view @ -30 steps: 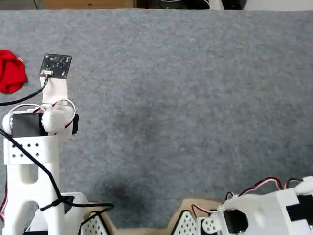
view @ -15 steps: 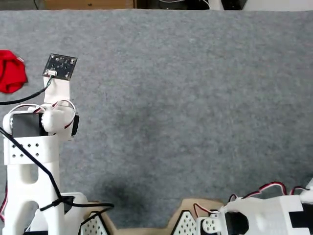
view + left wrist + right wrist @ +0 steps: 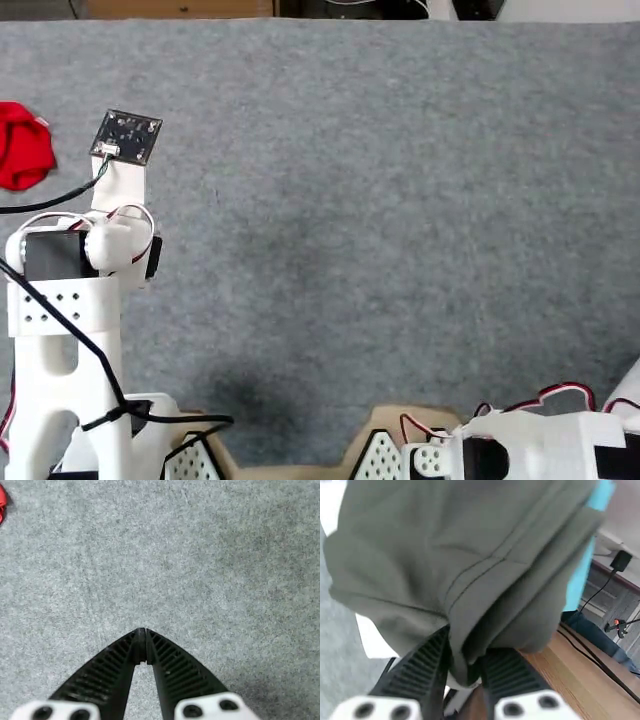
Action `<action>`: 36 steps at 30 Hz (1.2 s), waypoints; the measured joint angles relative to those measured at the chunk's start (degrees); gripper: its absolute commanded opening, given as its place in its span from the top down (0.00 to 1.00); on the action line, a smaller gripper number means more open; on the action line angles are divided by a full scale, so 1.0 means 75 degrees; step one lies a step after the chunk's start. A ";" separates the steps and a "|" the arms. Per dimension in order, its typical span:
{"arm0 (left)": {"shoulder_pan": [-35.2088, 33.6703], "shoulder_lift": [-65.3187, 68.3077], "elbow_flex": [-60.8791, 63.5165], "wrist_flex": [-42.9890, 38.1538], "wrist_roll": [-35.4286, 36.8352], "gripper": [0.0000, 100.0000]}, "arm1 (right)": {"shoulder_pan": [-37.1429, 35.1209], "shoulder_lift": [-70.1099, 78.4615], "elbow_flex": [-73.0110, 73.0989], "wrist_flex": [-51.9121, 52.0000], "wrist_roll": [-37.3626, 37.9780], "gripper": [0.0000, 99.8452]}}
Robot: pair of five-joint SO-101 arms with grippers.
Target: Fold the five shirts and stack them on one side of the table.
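Overhead, we log the grey felt worktop (image 3: 380, 200) under both arms. Red shirt (image 3: 22, 145): bunched in a heap at the worktop's left edge, cut by the frame, not folded. The left arm (image 3: 65, 300) stands on the near left side. Its wrist camera board (image 3: 127, 137) is near the red shirt but apart from it.

Left wrist view: the left fingers (image 3: 170, 670) are closed, the ribbed black tips meeting with nothing between them, over bare felt. The tips do not touch the felt. A sliver of the red shirt sits at the picture's corner, well apart from the tips.

The right arm (image 3: 540, 450) sits at the near right corner of the worktop. It has a white housing with red, black and white wires (image 3: 545, 395) looping over it.

Right wrist view: the right fingers (image 3: 420, 670) are clamped on a fold of an olive shirt (image 3: 465, 565), which is bunched and creased in front of the camera. A seam runs across its front. Behind it we note a strip of turquoise cloth (image 3: 585, 555), a wooden surface (image 3: 550, 665) and a black plug with cable (image 3: 621, 559). We cannot tell whether the turquoise piece is another shirt.
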 measured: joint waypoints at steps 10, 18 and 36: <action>0.0000 0.0000 -0.0363 0.0000 0.0000 0.98 | 0.0059 0.0000 0.0621 0.0105 0.1360 0.79; 0.0000 0.0000 -0.0375 0.0000 0.0000 0.98 | 0.0035 -0.0586 0.0352 0.1360 0.1875 0.75; 0.0000 -0.0082 -0.0352 0.0000 0.0234 0.98 | -0.3599 -0.2157 0.0082 0.1407 -0.1641 1.00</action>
